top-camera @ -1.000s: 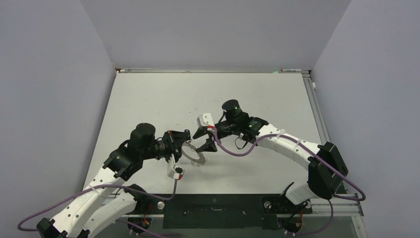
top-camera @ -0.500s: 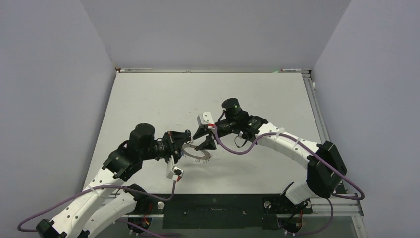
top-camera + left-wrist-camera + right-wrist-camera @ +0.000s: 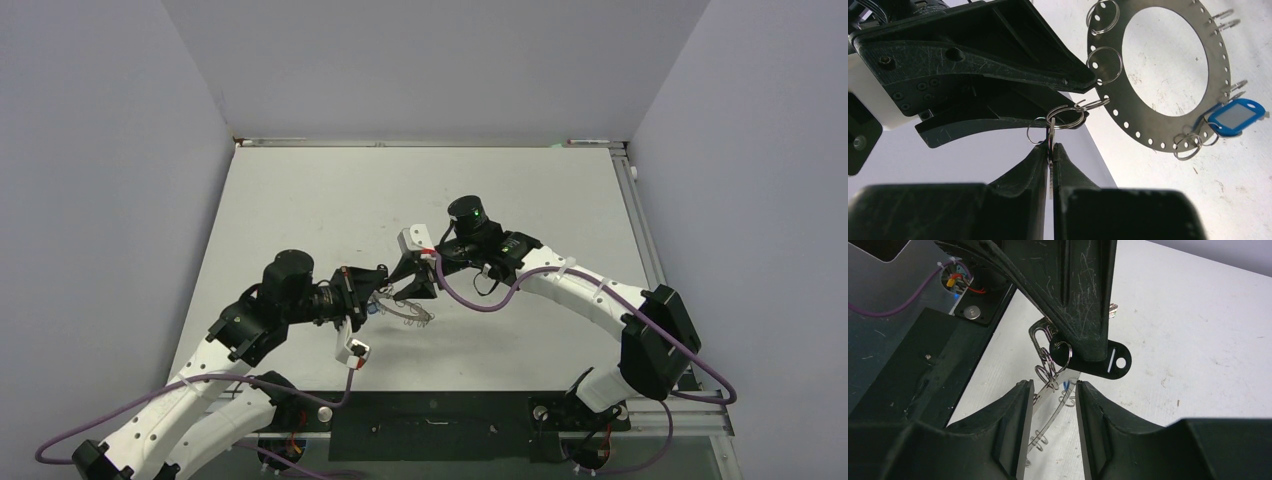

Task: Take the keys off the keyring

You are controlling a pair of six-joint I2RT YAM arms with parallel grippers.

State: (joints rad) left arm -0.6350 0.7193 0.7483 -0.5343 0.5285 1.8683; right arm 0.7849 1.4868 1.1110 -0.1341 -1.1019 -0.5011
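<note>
Clamped tight in the left gripper (image 3: 1050, 150): a thin silvery key (image 3: 1050, 136), edge-on, hung from a small wire loop (image 3: 1065, 119) at the rim of the large flat grey metal keyring (image 3: 1219, 65). Spread apart around that same rim: the right gripper (image 3: 1052, 387). Between the 2 grippers, over the white table (image 3: 1248, 200), with a blue key (image 3: 1235, 114) tag opposite.
</note>
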